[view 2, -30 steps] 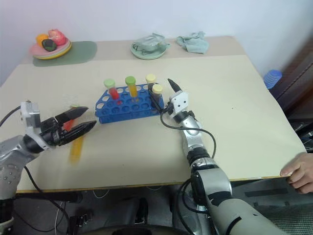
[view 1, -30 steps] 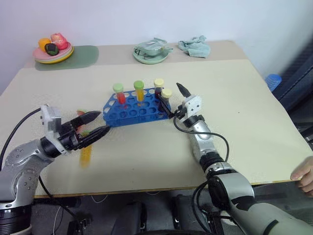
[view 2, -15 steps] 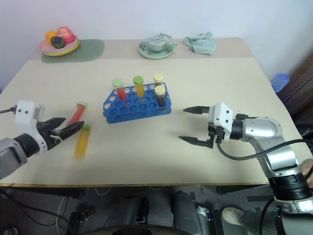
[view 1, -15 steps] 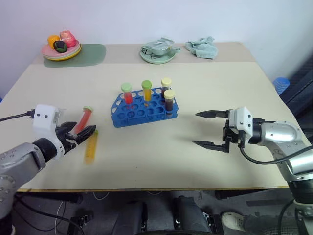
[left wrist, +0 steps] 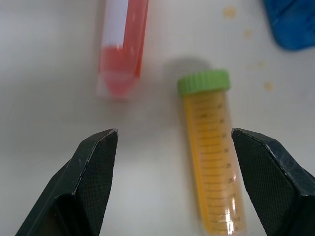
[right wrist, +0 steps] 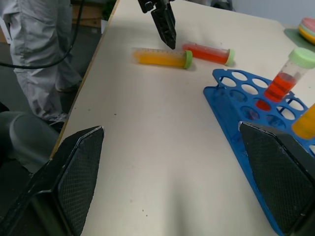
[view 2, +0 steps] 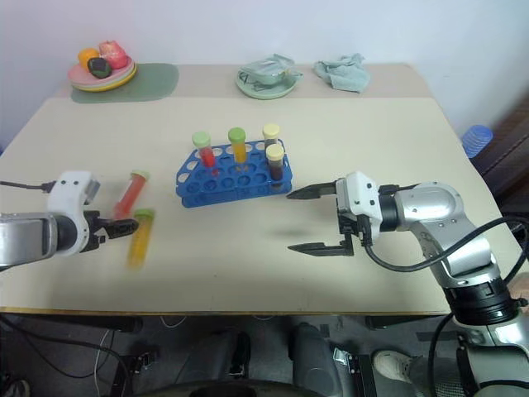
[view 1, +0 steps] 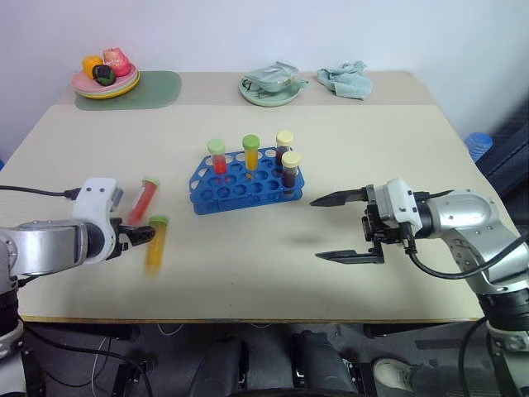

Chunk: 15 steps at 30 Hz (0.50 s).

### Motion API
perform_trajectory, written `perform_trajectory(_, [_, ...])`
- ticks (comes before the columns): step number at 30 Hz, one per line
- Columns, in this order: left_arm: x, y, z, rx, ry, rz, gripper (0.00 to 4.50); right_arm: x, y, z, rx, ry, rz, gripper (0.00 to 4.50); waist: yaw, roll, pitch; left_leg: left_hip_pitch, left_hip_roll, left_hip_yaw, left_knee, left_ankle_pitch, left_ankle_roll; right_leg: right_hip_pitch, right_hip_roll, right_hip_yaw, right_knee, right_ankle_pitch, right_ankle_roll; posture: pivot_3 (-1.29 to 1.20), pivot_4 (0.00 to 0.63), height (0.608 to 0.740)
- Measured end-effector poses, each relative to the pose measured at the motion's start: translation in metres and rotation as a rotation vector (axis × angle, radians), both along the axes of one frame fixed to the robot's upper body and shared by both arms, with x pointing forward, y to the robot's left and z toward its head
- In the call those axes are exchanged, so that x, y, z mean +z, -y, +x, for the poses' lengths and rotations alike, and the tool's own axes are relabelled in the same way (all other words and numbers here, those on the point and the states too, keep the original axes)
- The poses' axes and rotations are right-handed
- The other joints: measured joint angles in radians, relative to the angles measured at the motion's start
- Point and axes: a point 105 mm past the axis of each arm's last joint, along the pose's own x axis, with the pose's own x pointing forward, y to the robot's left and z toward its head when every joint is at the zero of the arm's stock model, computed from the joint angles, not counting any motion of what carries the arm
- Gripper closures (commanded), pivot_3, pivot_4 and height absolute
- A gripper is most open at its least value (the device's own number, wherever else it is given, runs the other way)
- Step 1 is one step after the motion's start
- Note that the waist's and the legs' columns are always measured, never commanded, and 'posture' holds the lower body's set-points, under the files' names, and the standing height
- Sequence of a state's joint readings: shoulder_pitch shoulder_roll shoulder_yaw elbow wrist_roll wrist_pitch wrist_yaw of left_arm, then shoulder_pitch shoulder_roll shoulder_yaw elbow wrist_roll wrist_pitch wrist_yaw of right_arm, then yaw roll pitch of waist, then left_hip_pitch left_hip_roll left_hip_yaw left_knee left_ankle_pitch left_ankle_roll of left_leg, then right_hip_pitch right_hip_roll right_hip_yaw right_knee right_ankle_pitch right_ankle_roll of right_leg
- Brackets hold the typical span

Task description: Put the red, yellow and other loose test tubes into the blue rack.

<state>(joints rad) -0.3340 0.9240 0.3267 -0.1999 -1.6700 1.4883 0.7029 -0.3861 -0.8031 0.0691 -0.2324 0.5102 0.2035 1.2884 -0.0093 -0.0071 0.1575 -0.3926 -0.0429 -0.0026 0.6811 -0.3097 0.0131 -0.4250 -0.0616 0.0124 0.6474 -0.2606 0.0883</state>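
Yellow tube lined up between the open left claw, red tube just beyond.

The yellow tube (left wrist: pixel 211 152) lies flat on the tabletop (view 1: pixel 248 265), its long axis running along the claw's reach, green cap away from it; it looks light, rigid, smooth plastic, apt to roll, so grip mid-barrel across its width. The red tube (left wrist: pixel 122 49) lies past the fingertips, roughly parallel. The left claw (left wrist: pixel 172 147) stands wide and empty over them. The blue rack (view 1: pixel 244 178) sits between both claws, four tubes upright in it. The right claw (view 1: pixel 340 227) is fully spread, holding nothing.
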Motion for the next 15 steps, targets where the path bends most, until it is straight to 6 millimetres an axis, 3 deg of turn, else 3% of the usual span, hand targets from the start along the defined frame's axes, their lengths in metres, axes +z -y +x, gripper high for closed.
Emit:
perform_trajectory(7, [-0.018, 0.017, 0.01, 0.118, -0.092, -0.023, 0.72, 0.001, -0.003, -0.001, -0.003, 0.007, -0.003, 0.04, 0.001, 0.0, 0.0, 0.0, 0.0, 0.0, 0.0, 0.0, -0.001, 0.0, 0.0, 0.0, 0.0, 0.0, 0.0, 0.0, 0.15, 0.74])
perform_trajectory(10, [-0.022, 0.017, 0.014, 0.168, -0.115, -0.011, 1.56, 0.002, -0.003, 0.0, -0.015, -0.001, 0.002, 0.0, -0.002, 0.0, 0.0, 0.0, 0.0, 0.0, 0.0, 0.001, -0.002, 0.0, 0.0, 0.0, 0.0, 0.0, 0.0, 0.0, 0.15, 0.74])
perform_trajectory(15, [-0.025, 0.015, 0.018, 0.215, -0.131, 0.011, 3.73, 0.004, -0.005, -0.001, -0.019, 0.001, 0.009, 0.0, -0.001, 0.0, 0.0, 0.0, -0.001, 0.0, 0.0, 0.001, -0.002, 0.0, 0.0, 0.0, 0.0, 0.0, 0.0, 0.0, 0.15, 0.74])
